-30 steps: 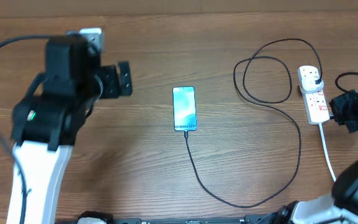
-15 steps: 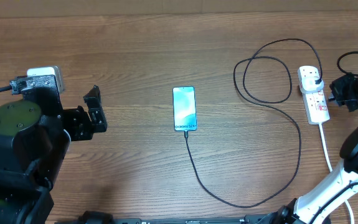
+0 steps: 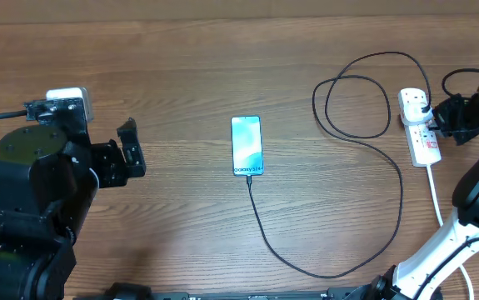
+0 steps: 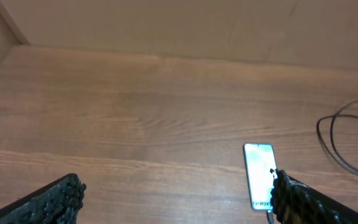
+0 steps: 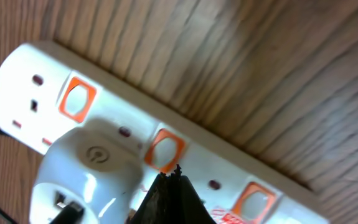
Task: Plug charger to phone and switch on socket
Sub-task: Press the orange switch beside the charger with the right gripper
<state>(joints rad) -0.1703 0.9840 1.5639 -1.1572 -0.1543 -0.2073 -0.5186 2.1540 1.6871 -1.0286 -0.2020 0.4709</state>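
Note:
The phone (image 3: 246,145) lies mid-table with its cyan screen lit; it also shows in the left wrist view (image 4: 258,173). The charger cable (image 3: 331,271) runs from the phone's near end, loops right and coils up to a white adapter plugged into the socket (image 3: 424,142). The socket is a white power strip with orange-red switches (image 5: 164,150). My right gripper (image 3: 444,119) is shut, its tips (image 5: 174,180) pressed together right at the strip's face beside a switch. My left gripper (image 3: 128,148) is open and empty, far left of the phone.
The socket's thick white cord (image 3: 439,208) trails toward the table's front right. A black cable loop (image 3: 358,96) lies left of the strip. A raised wooden wall (image 4: 166,28) borders the far edge.
My right gripper moved up and left along the strip, from beside its lower end to its upper part. My left arm swung back to the left and higher.

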